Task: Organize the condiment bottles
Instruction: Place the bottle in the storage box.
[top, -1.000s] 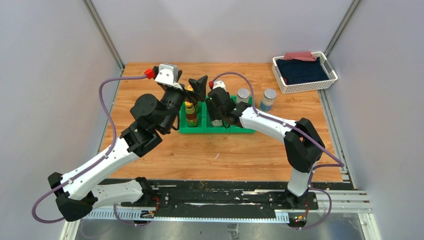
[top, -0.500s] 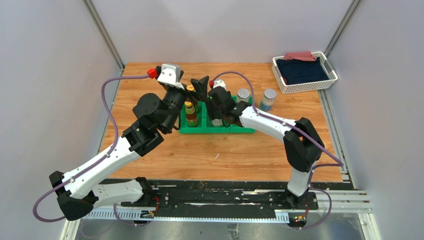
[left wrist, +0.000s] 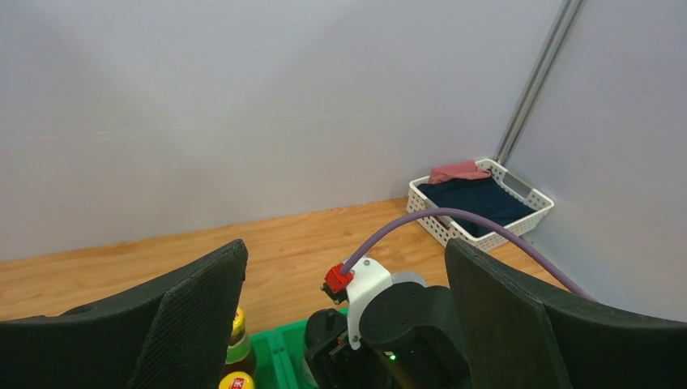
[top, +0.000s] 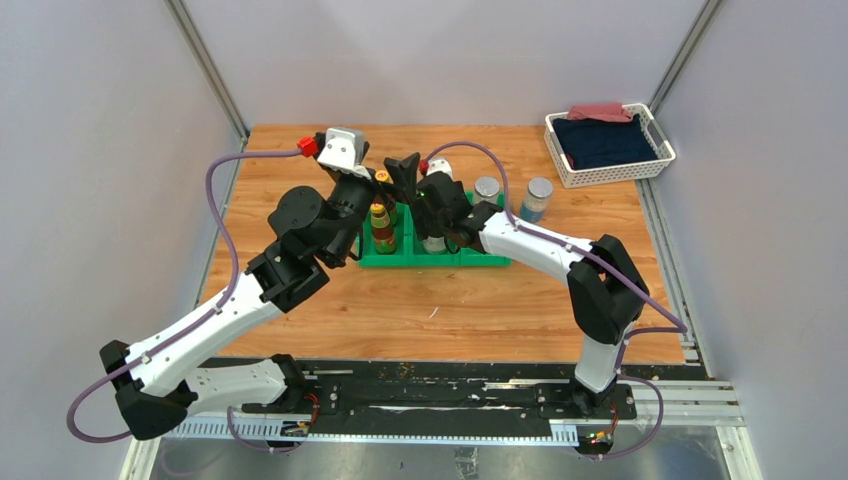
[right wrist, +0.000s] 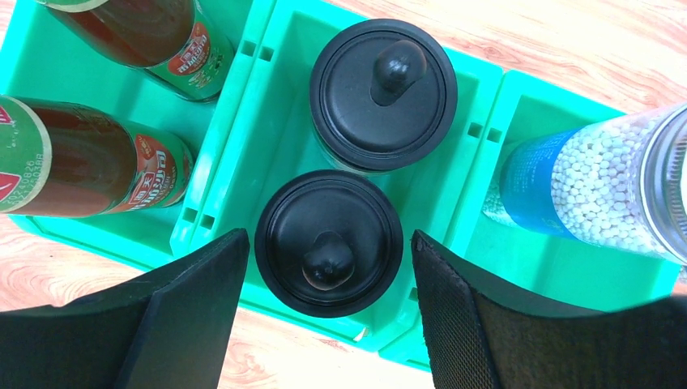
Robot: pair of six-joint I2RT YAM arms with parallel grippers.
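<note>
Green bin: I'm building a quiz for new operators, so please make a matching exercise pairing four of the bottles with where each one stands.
Things:
1. brown bottles
2. black-lidded jars
3. left shaker
4. right shaker

Places:
A. on the table, right of the green bin
B. middle compartment
C. left compartment
D. right compartment

Pairs: 1-C, 2-B, 3-D, 4-A
</note>
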